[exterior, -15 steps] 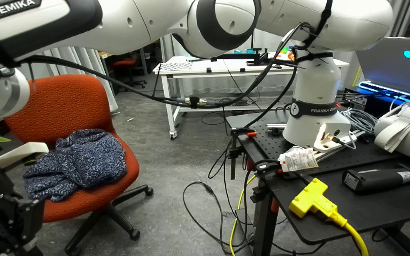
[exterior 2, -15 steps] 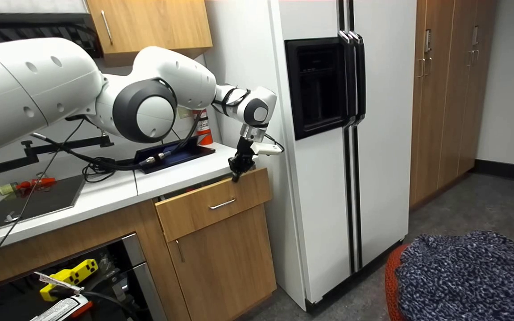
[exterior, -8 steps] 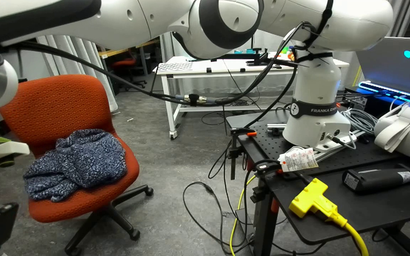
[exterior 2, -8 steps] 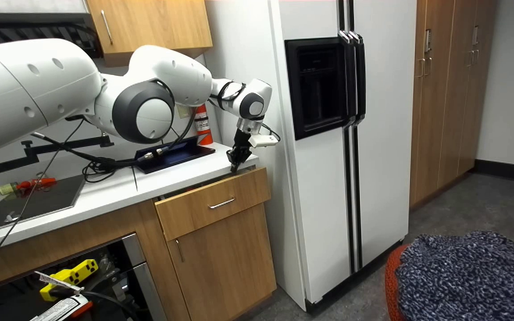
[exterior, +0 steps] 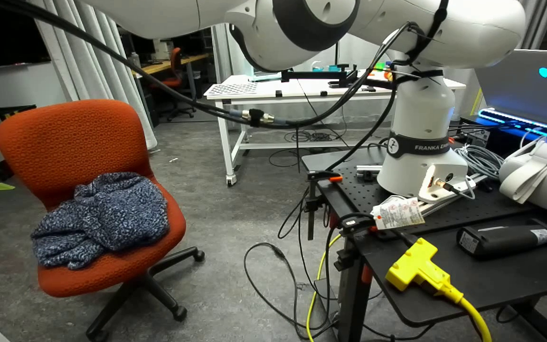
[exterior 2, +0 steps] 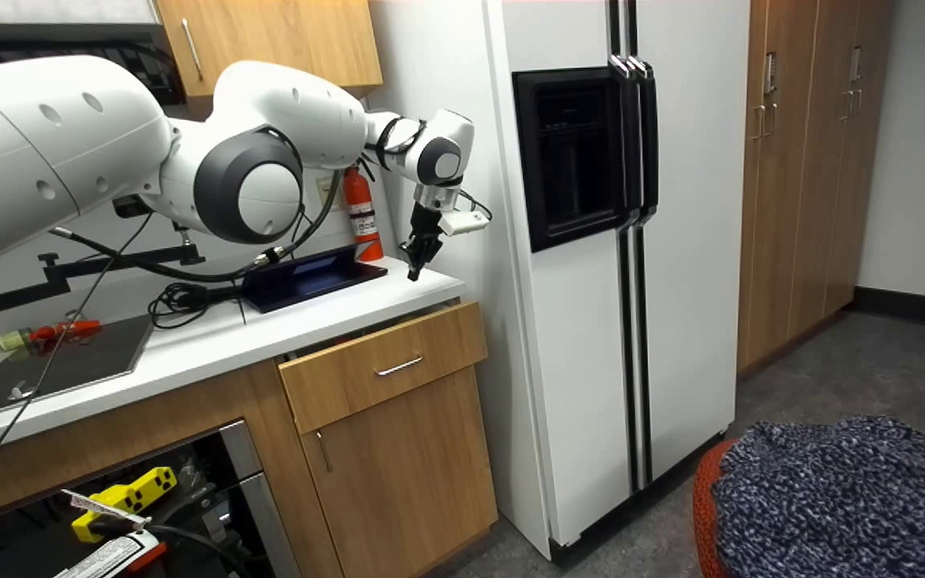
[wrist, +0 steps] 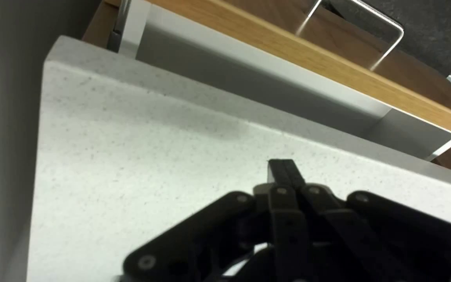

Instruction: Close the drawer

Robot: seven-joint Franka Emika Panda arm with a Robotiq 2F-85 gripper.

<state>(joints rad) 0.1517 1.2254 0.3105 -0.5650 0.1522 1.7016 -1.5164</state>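
Under countertop (wrist: 131, 168), drawer (wrist: 296, 53) partly invis.

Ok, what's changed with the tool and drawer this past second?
The tool has risen from near the top edge of the wood-fronted drawer and drawn back over the speckled countertop; the Franka arm rose with it. Nothing was visibly gripped or let go; the tool is shut on nothing. The drawer is still partly open, shifted slightly at most; the office chair and knit fabric on it stayed put.
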